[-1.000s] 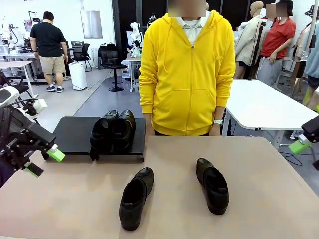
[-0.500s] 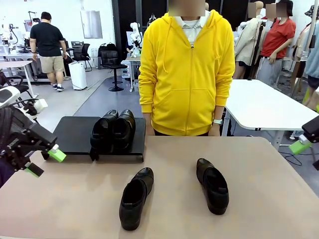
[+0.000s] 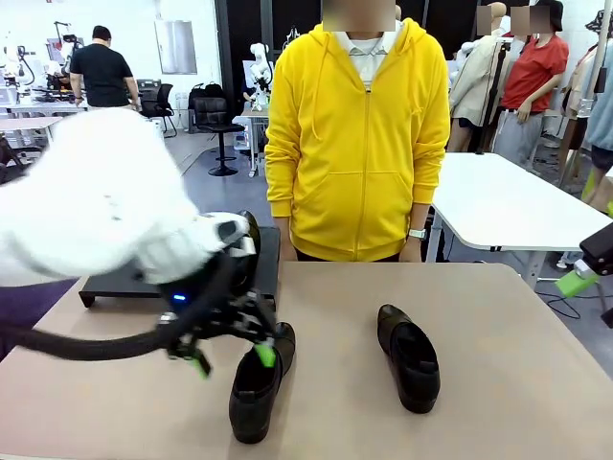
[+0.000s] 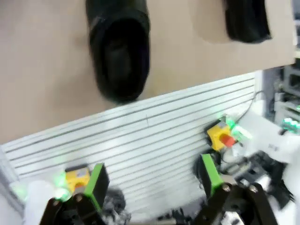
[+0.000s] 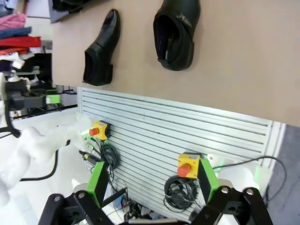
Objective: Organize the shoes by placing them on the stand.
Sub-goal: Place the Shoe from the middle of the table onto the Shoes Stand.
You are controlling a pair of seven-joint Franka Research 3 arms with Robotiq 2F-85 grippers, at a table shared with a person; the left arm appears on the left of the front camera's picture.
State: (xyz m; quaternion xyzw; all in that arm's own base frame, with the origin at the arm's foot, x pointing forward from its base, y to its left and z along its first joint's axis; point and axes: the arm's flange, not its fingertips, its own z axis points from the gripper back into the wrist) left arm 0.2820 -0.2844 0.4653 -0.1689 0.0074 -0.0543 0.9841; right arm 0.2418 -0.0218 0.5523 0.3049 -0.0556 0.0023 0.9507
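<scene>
Two black loafers lie on the beige table: one near the front centre (image 3: 254, 395), one to the right (image 3: 410, 359). My left gripper (image 3: 233, 360) hangs open high above the table, still short of the near shoe, with nothing between its green pads. In the left wrist view that shoe (image 4: 121, 51) lies ahead of the open fingers (image 4: 96, 183), and the other shoe (image 4: 246, 18) is at the top right. The black stand (image 3: 269, 257) sits at the back left; my arm hides most of it and the shoes on it. My right gripper (image 5: 152, 180) is open, off the table's right edge (image 3: 575, 281), viewing both loose shoes (image 5: 99, 49) (image 5: 176, 33).
A person in a yellow hoodie (image 3: 359, 144) stands at the far edge of the table, arms down. My white left arm (image 3: 96, 211) crosses the left half of the table. A white table (image 3: 508, 206) stands behind on the right. Bare tabletop lies between and right of the shoes.
My left arm has swung in from the left edge to the table's centre, towards the near shoe, now covering the stand. The right arm and the shoes have not moved.
</scene>
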